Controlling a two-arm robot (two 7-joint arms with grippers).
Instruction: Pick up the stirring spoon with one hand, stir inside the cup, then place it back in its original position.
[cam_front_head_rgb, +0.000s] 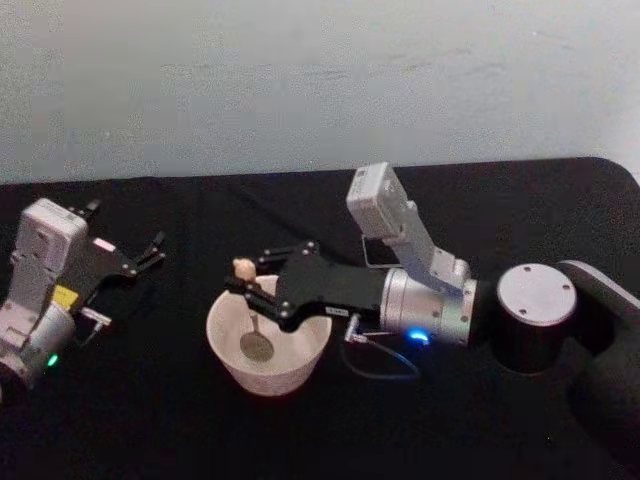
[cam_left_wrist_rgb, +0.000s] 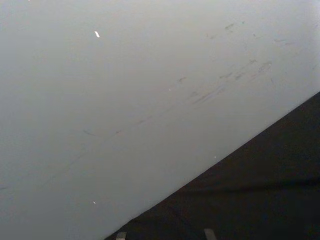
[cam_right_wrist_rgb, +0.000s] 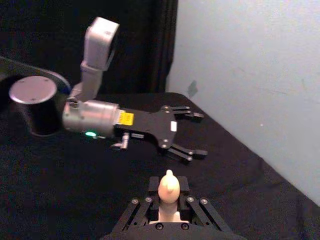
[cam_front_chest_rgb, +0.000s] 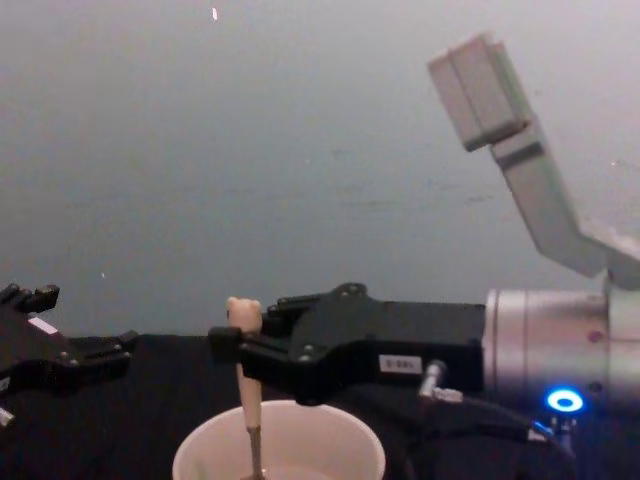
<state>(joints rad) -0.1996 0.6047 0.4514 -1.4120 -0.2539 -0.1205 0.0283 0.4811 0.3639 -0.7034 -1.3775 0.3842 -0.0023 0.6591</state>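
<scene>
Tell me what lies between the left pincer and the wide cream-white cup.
In the head view, the stretch from the open left pincer to the wide cream-white round cup is bare black tablecloth.

Cream-white cup (cam_front_head_rgb: 288, 376), beige-handled stirring spoon (cam_front_head_rgb: 243, 268), black table (cam_front_head_rgb: 150, 410), grey wall (cam_front_head_rgb: 300, 80).
</scene>
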